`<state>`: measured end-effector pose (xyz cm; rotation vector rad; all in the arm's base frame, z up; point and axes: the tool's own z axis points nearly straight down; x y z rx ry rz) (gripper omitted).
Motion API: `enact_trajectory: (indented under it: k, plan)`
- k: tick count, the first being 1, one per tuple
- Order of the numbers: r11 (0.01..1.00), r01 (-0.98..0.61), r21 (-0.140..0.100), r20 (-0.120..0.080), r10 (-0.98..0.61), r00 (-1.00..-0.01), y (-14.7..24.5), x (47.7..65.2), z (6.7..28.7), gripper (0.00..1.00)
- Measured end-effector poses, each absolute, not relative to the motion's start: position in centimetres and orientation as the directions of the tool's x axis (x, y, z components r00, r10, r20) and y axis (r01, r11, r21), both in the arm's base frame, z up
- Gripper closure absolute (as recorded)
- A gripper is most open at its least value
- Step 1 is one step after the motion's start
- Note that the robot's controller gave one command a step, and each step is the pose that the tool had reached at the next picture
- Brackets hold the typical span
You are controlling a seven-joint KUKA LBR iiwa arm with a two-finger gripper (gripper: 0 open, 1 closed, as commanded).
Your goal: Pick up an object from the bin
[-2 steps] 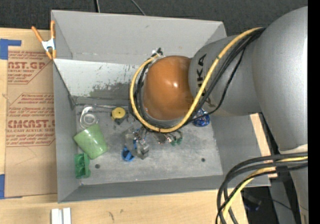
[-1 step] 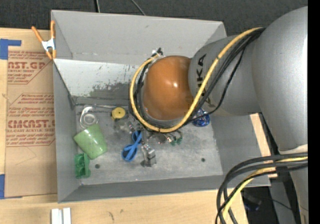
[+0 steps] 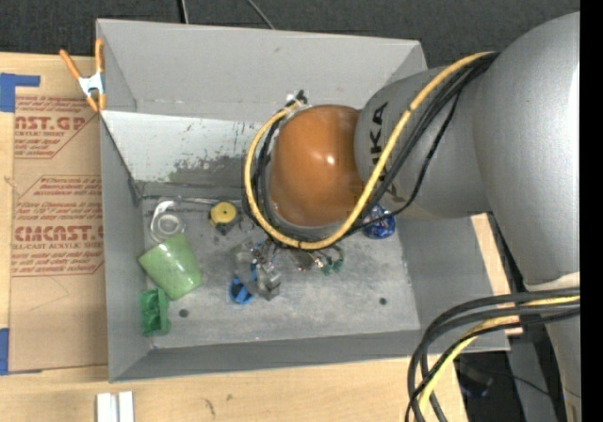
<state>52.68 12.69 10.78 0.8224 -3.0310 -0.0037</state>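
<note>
We see the grey bin on a pale wooden surface, and the arm's orange cover mostly hides the pincer, so we cannot tell its grip.

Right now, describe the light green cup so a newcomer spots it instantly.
In the grey metal bin, look at the floor's left side in the camera view. The light green cup lies there, below a clear ring and above a small dark green piece. It is the largest loose thing there and the only pale green one.
</note>
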Motion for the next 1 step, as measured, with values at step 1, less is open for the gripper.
enact_trajectory:
  k: [1]
  plan:
    - [0.744, -0.668, -0.004, -0.009, -0.668, -0.744, 12.89, 51.24, 26.15, 1.0]
